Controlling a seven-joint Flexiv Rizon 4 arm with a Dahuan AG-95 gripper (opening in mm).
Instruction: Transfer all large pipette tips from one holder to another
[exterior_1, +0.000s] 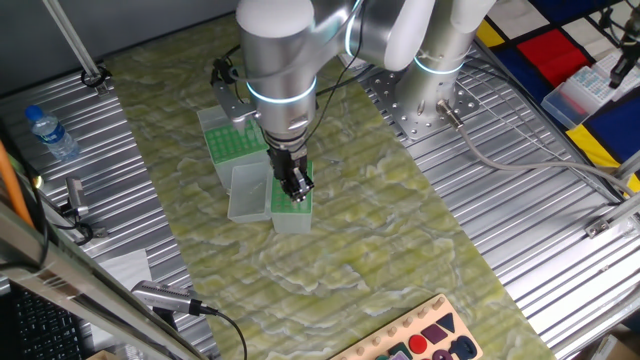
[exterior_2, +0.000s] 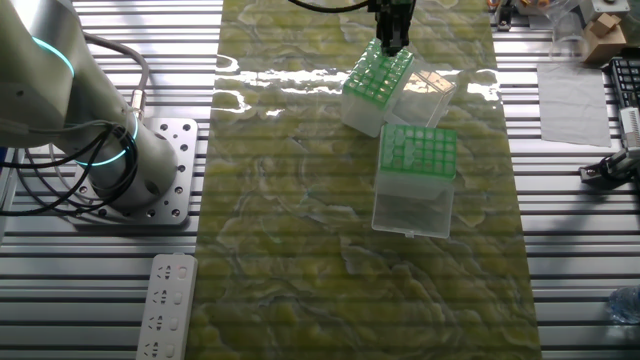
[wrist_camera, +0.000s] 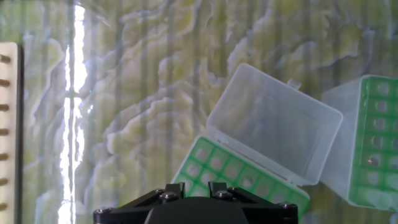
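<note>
The black two-finger gripper (exterior_2: 393, 38) hovers over the green-gridded clear plastic holder (exterior_2: 379, 78) at upper centre, where the pale mint-green plastic pipette tips (exterior_2: 385, 62) sit (individually indistinct); whether it is clenched, I cannot tell. Tips look light, stiff, slippery; grip the round top.

Bright overhead light, glare on mat (wrist_camera: 74, 93)

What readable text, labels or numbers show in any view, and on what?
None legible.
Water bottle: label too small to read.
White strip beside the arm's base: markings blurred.
Tip boxes: no print visible.
Puzzle board: coloured shapes only, no text.
</note>
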